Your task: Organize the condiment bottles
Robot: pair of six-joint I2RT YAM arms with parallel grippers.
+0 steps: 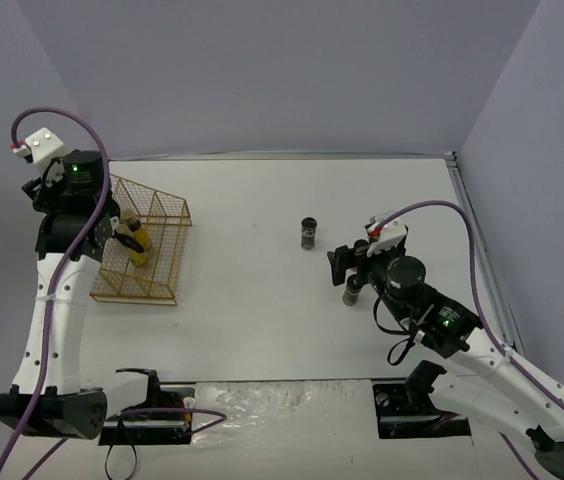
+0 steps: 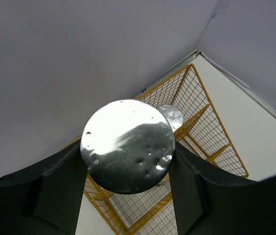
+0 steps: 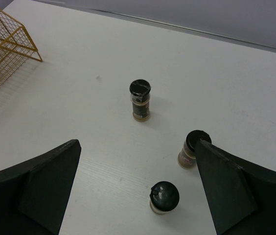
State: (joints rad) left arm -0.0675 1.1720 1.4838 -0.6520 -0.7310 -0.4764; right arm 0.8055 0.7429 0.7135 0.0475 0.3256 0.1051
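Note:
My left gripper [image 2: 128,161] is shut on a jar with a shiny grey lid [image 2: 127,147] and holds it over the gold wire rack [image 2: 204,122]. A second grey lid [image 2: 173,115] shows just behind it, inside the rack. In the top view the left gripper [image 1: 120,226] is at the rack's left side, next to the yellow bottles [image 1: 138,243] in the rack. My right gripper [image 3: 138,147] is open above three short black-lidded jars: a far one [image 3: 140,99], one by the right finger [image 3: 192,149] and a near one [image 3: 164,197]. All three stand upright on the table.
The rack [image 1: 144,252] stands at the table's left. In the top view one dark jar [image 1: 308,232] stands mid-table and another [image 1: 352,291] below my right gripper [image 1: 348,262]. Walls close the table at the back and both sides.

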